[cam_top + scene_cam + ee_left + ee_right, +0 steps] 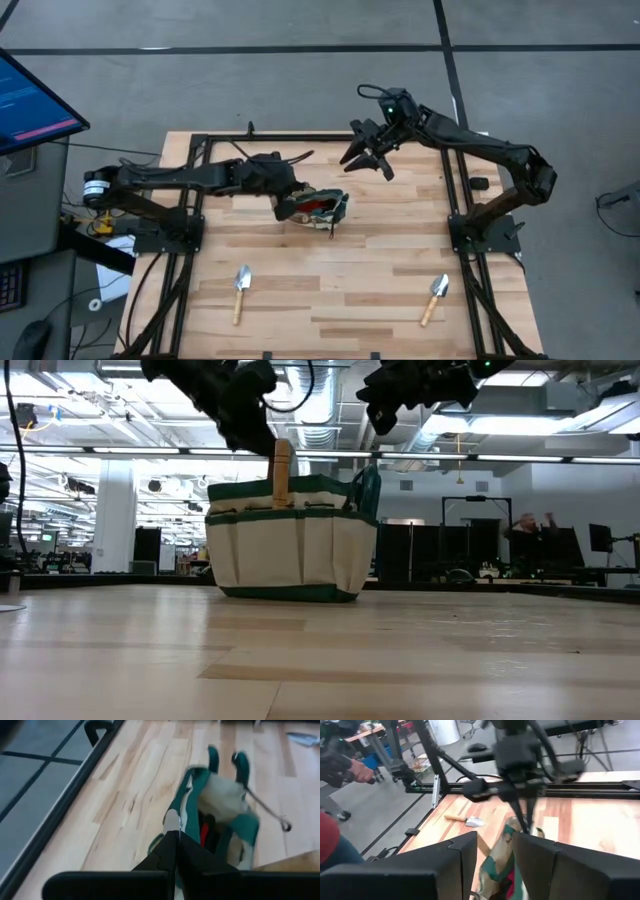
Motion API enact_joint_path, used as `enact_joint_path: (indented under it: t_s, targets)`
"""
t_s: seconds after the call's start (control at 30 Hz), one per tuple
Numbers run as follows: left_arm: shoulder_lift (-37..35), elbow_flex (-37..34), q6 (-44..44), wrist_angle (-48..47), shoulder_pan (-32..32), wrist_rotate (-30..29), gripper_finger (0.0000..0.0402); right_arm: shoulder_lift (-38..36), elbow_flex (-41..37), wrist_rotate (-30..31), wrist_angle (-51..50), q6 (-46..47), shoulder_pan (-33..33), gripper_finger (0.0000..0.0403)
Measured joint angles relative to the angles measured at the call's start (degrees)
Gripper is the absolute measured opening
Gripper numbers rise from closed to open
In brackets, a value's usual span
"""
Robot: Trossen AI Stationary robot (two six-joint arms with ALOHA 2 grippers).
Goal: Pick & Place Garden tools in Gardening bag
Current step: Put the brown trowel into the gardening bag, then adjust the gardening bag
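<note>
The gardening bag (pixel 322 200), beige with green trim, stands at the table's middle, its mouth open (pixel 225 805). A red glove (pixel 204 832) lies inside it. One light wooden handle (pixel 281 470) sticks up out of the bag. My left gripper (pixel 175 837) is shut and hovers at the bag's left rim, just above it (pixel 258 440). My right gripper (pixel 365 158) hangs open, high above the table, a little to the right of the bag (pixel 494 855). Two trowels (pixel 241 290) (pixel 435 297) lie flat near the table's front edge. My left gripper has its shut fingertips right at the bag's green-and-beige rim (pixel 172 820), coming slantwise from the table's left and pointing down. Whether they touch the rim or the wooden handle, I cannot tell.
A black frame rail (pixel 300 137) runs along the table's far edge and sides. A monitor (pixel 35 100) stands off the table's far left. A person's hand (pixel 362 772) shows in the room beyond the table. Bare wood lies between the two trowels at the front.
</note>
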Motion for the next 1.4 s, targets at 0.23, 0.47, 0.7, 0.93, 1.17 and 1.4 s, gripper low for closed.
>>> enact_joint_path:
  t_s: [0.23, 0.47, 0.7, 0.93, 1.17, 1.4]
  targets:
    - [0.6, -4.8, -0.4, 8.6, 0.0, -1.3, 0.0006, 0.0, 0.0, 0.0, -1.6, -1.2, 0.5, 0.0118]
    - [1.8, -4.8, -0.4, 8.9, 0.0, -0.6, 0.0006, 0.0, 0.0, 0.0, -3.8, -2.4, 0.1, 0.0118]
    - [2.6, -4.8, 1.1, 9.1, 0.0, 0.1, 0.0043, 0.0, 0.0, 0.0, -6.1, -3.2, 0.1, 0.0118]
    - [1.6, -4.8, -0.8, 9.0, -0.3, 2.7, 0.0122, 0.1, 0.0, 0.0, -6.5, -3.1, 0.1, 0.0118]
    - [-1.1, -4.8, -0.9, 9.0, -0.5, 1.5, 0.0176, 0.1, 0.0, 0.0, -8.2, -3.7, 0.1, 0.0118]
    - [-6.0, -4.8, -3.3, 9.0, -0.5, 0.9, 0.0188, 0.1, 0.0, 7.8, -16.6, -9.9, 0.8, 0.0118]
